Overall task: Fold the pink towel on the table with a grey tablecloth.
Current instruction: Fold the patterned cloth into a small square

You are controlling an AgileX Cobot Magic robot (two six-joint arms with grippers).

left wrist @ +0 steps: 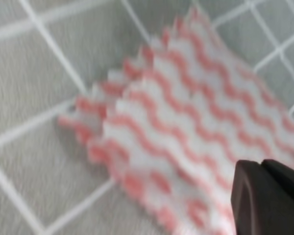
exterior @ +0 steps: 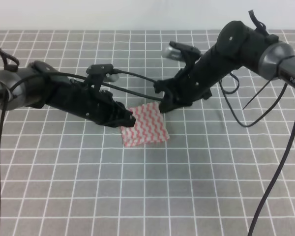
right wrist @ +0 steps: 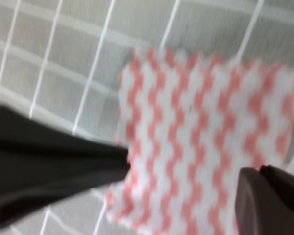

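Observation:
The pink towel (exterior: 145,125) lies on the table with a grey tablecloth (exterior: 187,187) near the middle. In the left wrist view the pink towel (left wrist: 186,122) shows two stacked layers along its near edge. My left gripper (exterior: 130,118) is low at the towel's left edge, touching or just above it. My right gripper (exterior: 163,107) hovers at the towel's far right corner. Each wrist view shows only one dark finger: the left finger (left wrist: 264,200) over the towel, and the right finger (right wrist: 269,200) over the pink towel (right wrist: 201,132). How the jaws stand is hidden.
Black cables (exterior: 265,162) hang from the right arm over the right side of the table. The left arm's dark body (right wrist: 54,152) crosses the left of the right wrist view. White grid lines cover the cloth all around the towel.

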